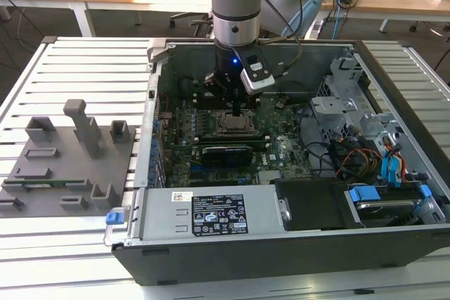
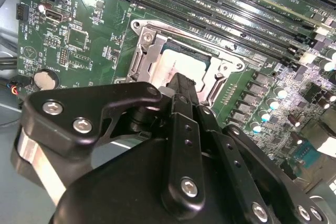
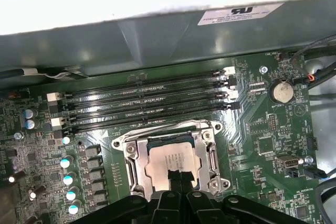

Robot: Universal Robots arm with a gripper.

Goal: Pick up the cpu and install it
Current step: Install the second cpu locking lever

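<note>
The cpu (image 3: 173, 157), a small silver-grey square chip, lies flat inside the open metal socket frame (image 3: 131, 161) on the green motherboard. It also shows in the second wrist view (image 2: 178, 65) and in the exterior view (image 1: 233, 124). My gripper (image 3: 180, 181) hangs straight above the socket inside the computer case (image 1: 151, 138). Its two black fingers (image 2: 181, 90) are drawn together, and their tips sit over the near edge of the chip. I cannot tell whether the tips touch the chip. Nothing is held between them.
Long memory slots (image 3: 147, 103) run beside the socket. A black expansion card (image 1: 226, 152) and the power supply (image 1: 211, 212) lie toward the case front. Drive cages and cables (image 1: 365, 145) are on the exterior view's right. A grey fixture tray (image 1: 67, 159) stands on the exterior view's left.
</note>
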